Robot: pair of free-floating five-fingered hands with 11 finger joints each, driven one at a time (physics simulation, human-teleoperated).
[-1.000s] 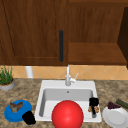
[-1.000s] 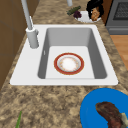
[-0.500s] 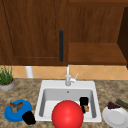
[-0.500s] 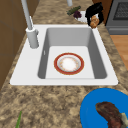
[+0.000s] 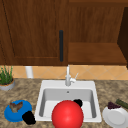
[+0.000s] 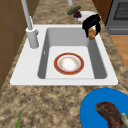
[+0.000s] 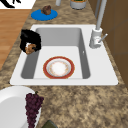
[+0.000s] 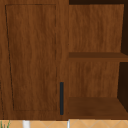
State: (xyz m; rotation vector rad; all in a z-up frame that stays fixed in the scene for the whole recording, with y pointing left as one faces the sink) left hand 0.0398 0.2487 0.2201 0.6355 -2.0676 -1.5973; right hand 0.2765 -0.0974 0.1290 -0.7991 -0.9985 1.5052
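My right hand (image 5: 78, 102) hangs over the front part of the white sink (image 5: 68, 85), just behind a red ball (image 5: 67, 115). In the left side view this hand (image 6: 91, 23) is curled round a small brown piece of food (image 6: 92, 33). It is also in the right side view (image 7: 31, 40), with the brown piece (image 7: 30, 48) under its fingers. The red-rimmed dish (image 6: 69, 63) lies flat on the sink floor. My left hand (image 5: 28, 117) stays beside a blue plate (image 5: 16, 111) that bears a brown chunk (image 5: 15, 106).
A faucet (image 5: 68, 77) stands at the sink's back. A white plate (image 5: 115, 117) with grapes (image 5: 113, 105) and a green vegetable (image 5: 122, 103) lies to the right. A potted plant (image 5: 6, 78) sits far left. A stove (image 6: 117, 15) adjoins the counter. Above, a cabinet door with a dark handle (image 8: 61, 98) adjoins open shelves.
My right hand has moved left with the brown piece, from the sink's right side to over the basin. The left hand has stayed put.
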